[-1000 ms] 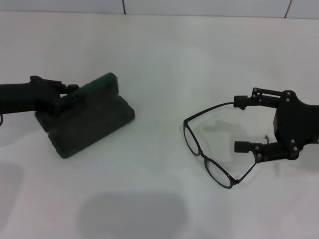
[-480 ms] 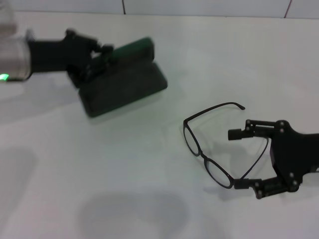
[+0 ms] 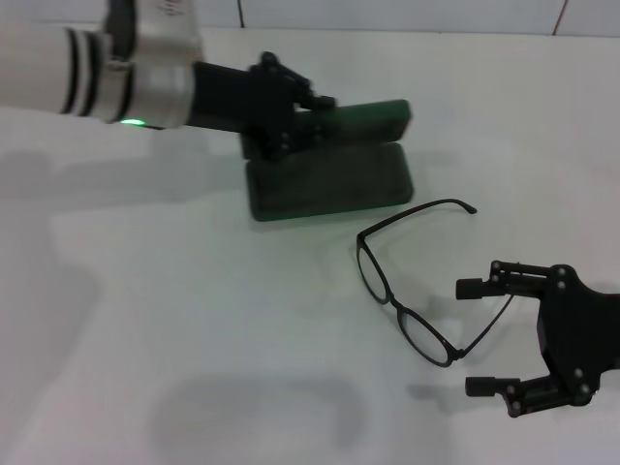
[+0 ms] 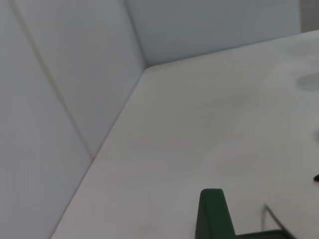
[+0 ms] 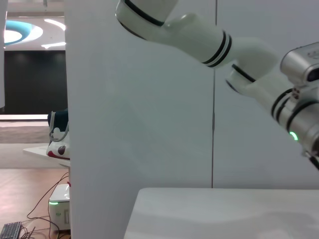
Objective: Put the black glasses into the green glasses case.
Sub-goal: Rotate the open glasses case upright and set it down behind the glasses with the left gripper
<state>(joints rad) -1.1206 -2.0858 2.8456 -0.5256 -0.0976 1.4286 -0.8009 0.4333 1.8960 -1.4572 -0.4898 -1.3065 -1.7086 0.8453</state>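
The green glasses case (image 3: 329,182) stands open on the white table (image 3: 194,310) at the back middle, its lid (image 3: 376,117) raised. My left gripper (image 3: 312,116) is shut on the lid's edge. The lid's green corner also shows in the left wrist view (image 4: 214,215). The black glasses (image 3: 402,283) lie unfolded just in front of the case, to its right. My right gripper (image 3: 471,337) is open at the front right, and the tip of the glasses' nearer temple arm is hidden beneath its back finger.
A white wall (image 3: 387,12) runs along the table's far edge. In the right wrist view I see my left arm (image 5: 209,40) against the wall and a room with cables on the floor beyond the partition.
My left gripper has carried the case to the right, from the left side to just behind the glasses. My right gripper has moved toward the front edge. The glasses have stayed put.
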